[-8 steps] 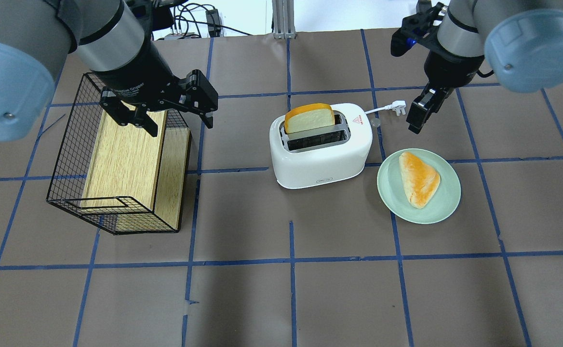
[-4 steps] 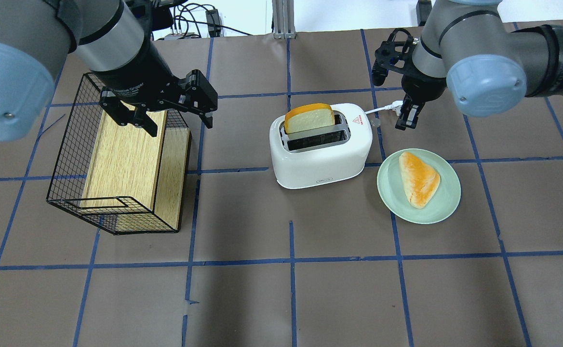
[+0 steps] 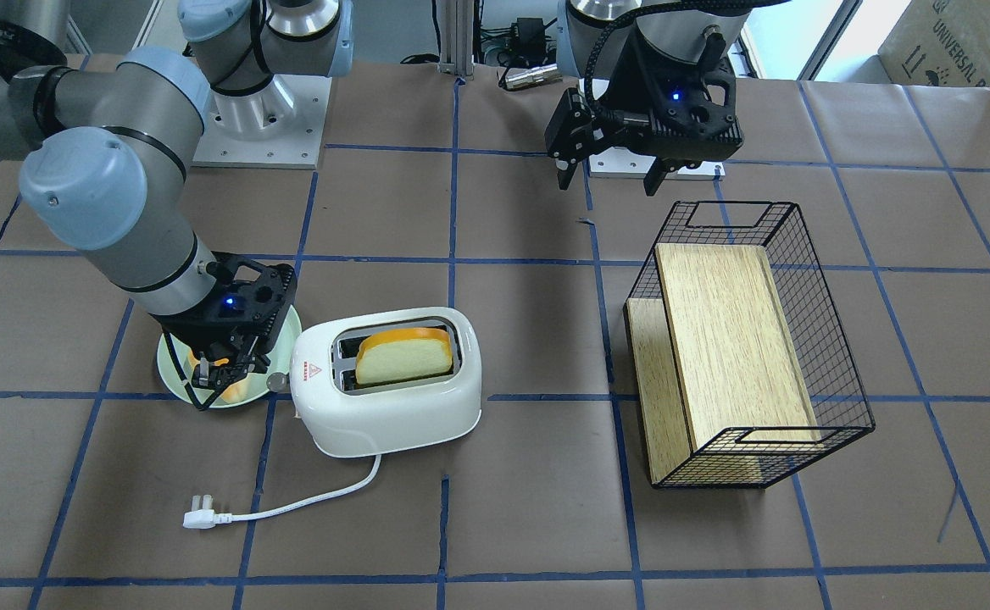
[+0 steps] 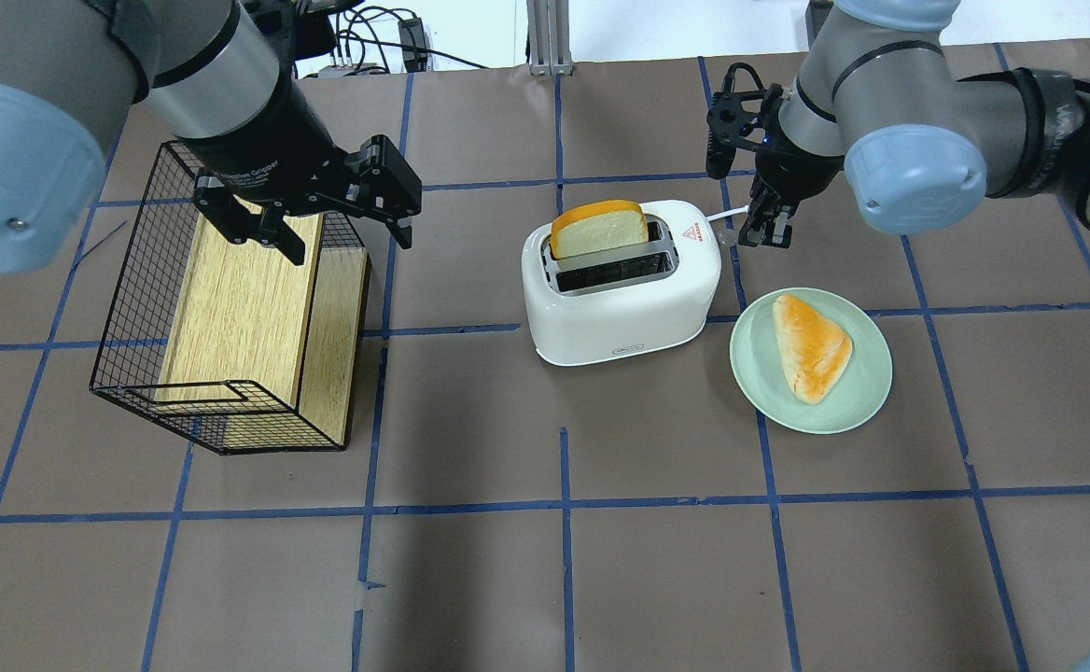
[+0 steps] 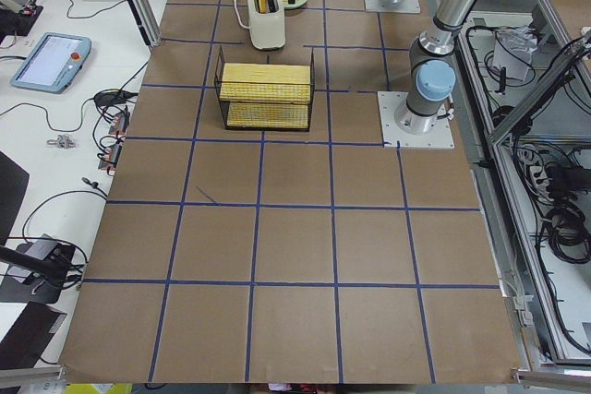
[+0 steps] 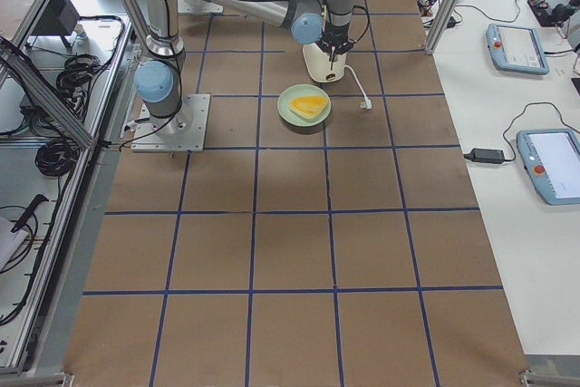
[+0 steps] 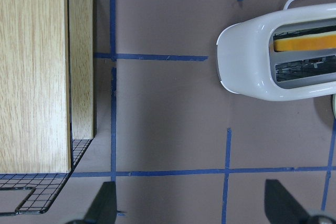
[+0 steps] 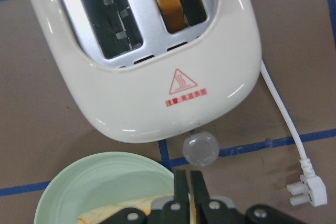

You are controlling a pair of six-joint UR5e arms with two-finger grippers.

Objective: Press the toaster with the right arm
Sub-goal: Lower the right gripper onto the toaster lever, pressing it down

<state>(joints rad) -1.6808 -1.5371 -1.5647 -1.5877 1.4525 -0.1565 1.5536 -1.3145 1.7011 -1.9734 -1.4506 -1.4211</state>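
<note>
— What's on your screens?
— I've the white rounded plastic two-slot toaster (image 4: 620,289) mid-way along the worktop (image 4: 564,579), one bread slice (image 4: 599,229) inside. Overhead, its plug (image 3: 198,518) hides behind the right arm (image 4: 914,177), whose jaws sit closed beside the small grey knob (image 8: 200,149). One pale green plate (image 4: 867,392), one black wire basket (image 4: 134,280); the left arm (image 4: 228,103) has its jaws spread, empty.

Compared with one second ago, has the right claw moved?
Yes. In the overhead view the right claw has moved left, closer to the labelled end of the toaster, which has not moved.

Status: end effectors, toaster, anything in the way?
Left end effector open, by basket. Right end effector shut, just short of toaster knob. Bread slice up. Path clear.
</note>
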